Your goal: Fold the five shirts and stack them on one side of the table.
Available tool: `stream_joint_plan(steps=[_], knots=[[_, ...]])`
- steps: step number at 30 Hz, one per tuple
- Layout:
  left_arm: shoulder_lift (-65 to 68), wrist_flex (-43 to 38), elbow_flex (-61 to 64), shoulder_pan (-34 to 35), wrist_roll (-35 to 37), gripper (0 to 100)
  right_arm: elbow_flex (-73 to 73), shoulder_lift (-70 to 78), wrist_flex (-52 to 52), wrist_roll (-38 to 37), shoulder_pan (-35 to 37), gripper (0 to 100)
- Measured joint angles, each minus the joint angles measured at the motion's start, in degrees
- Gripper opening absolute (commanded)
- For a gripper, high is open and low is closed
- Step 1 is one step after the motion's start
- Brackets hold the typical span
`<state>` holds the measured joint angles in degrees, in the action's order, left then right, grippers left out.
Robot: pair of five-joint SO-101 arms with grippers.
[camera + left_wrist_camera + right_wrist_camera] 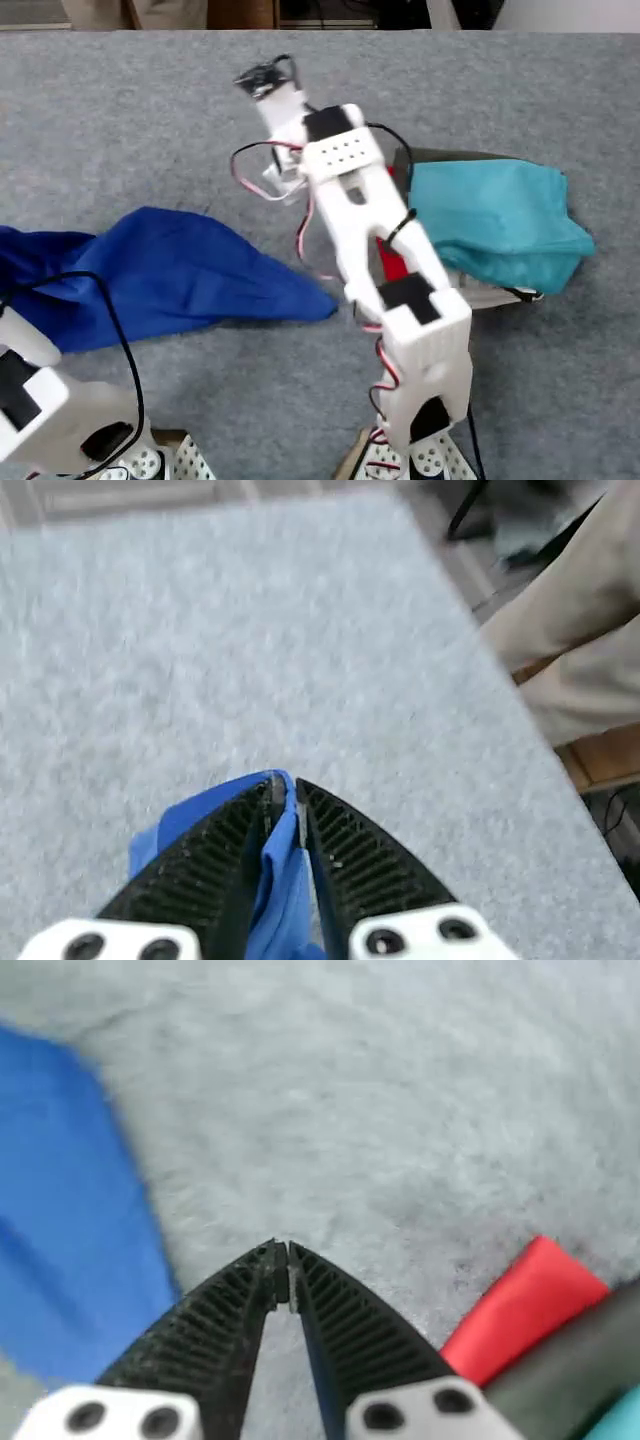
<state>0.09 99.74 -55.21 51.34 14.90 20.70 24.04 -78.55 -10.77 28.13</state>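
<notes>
The left arm [50, 410] and right arm [385, 230] wear white plastic shells with black motor blocks [405, 295] (red, white, black cables [305, 225] trailing). The left gripper [285, 790] and right gripper [280, 1255] are ribbed black on screwed white bases.

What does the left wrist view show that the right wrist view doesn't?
Left wrist view: the left hand shut on a fold of the blue shirt.
Right wrist view: the right hand shut with nothing in it, over the grey table, and a corner of a red shirt.
Both: the blue shirt and the grey table.
</notes>
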Motion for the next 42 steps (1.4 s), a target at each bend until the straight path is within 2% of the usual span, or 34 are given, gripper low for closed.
stream_joint_plan(steps=[7,12,16,19,21,26,29,32,36,39,42], knots=[[0.0,-8.0,-3.87,0.09,2.29,2,1.93,-11.87,-4.66,-0.97,1.32,0.5],[0.0,-8.97,-14.24,1.76,4.48,2,5.45,-19.16,-4.92,-0.97,0.26,0.5],[-0.18,-8.97,-15.47,4.75,4.57,2,5.27,-20.48,-4.92,-0.97,0.09,0.5],[-0.18,-8.97,-9.93,6.42,4.57,2,2.29,-20.13,-4.92,-0.88,1.23,1.3],[0.0,-8.44,-4.22,6.95,4.57,2,0.09,-18.46,-4.92,-0.62,3.08,5.8],[0.62,-8.44,14.95,6.95,2.64,2,-2.55,-9.58,-4.92,7.38,9.23,25.0],[0.62,-10.55,26.11,6.07,1.14,2,-2.55,-3.25,-4.92,12.66,13.36,29.2],[0.62,-12.84,35.78,5.01,0.0,2,-1.85,2.73,-4.92,16.26,17.76,24.6],[0.62,-14.42,44.31,3.96,-1.32,2,3.08,10.99,-4.92,19.34,22.24,11.1],[0.62,-15.82,47.82,3.87,-1.49,2,8.62,17.76,-4.92,21.54,22.86,2.2],[0.62,-16.44,49.32,3.87,-1.49,2,14.51,24.35,-5.01,22.86,22.77,0.3]])
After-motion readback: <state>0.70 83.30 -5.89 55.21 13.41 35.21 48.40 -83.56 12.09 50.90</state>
